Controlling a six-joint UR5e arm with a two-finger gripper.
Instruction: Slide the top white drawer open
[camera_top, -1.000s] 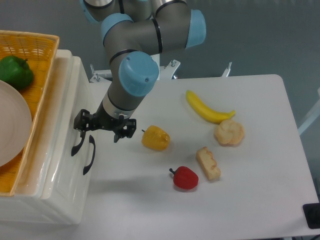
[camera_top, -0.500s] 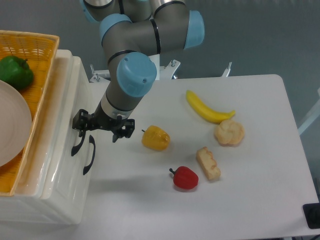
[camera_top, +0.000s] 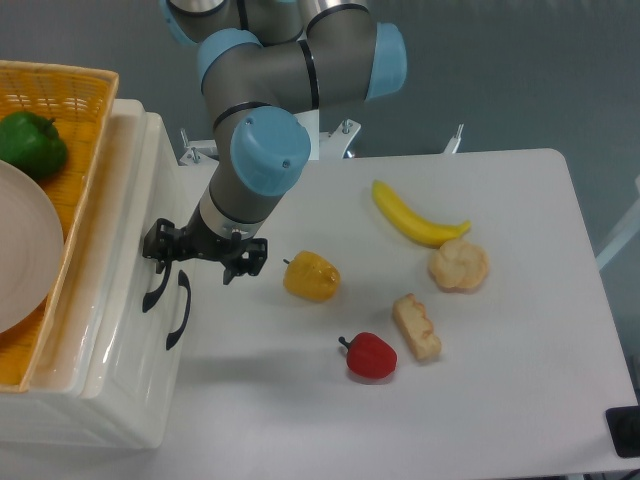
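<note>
The top white drawer (camera_top: 128, 262) is the upper front of the cream cabinet at the left, and it sits flush with the cabinet. Its black curved handle (camera_top: 152, 292) runs down the front. My gripper (camera_top: 203, 264) hangs just right of the cabinet with its jaws spread wide and open. One finger (camera_top: 160, 247) is at the upper end of that handle. The other finger (camera_top: 247, 264) is out over the table. Nothing is held between them.
The lower drawer's black handle (camera_top: 180, 310) lies just right of the upper one. An orange wicker basket (camera_top: 75, 150) with a green pepper (camera_top: 32, 143) and a white plate (camera_top: 22, 250) rests on the cabinet. A yellow pepper (camera_top: 311, 276), red pepper (camera_top: 371, 356), banana (camera_top: 415, 220) and two bread pieces (camera_top: 417, 326) lie on the table.
The gripper has crept a little to the left, toward the cabinet front and the upper handle. The drawer has not moved.
</note>
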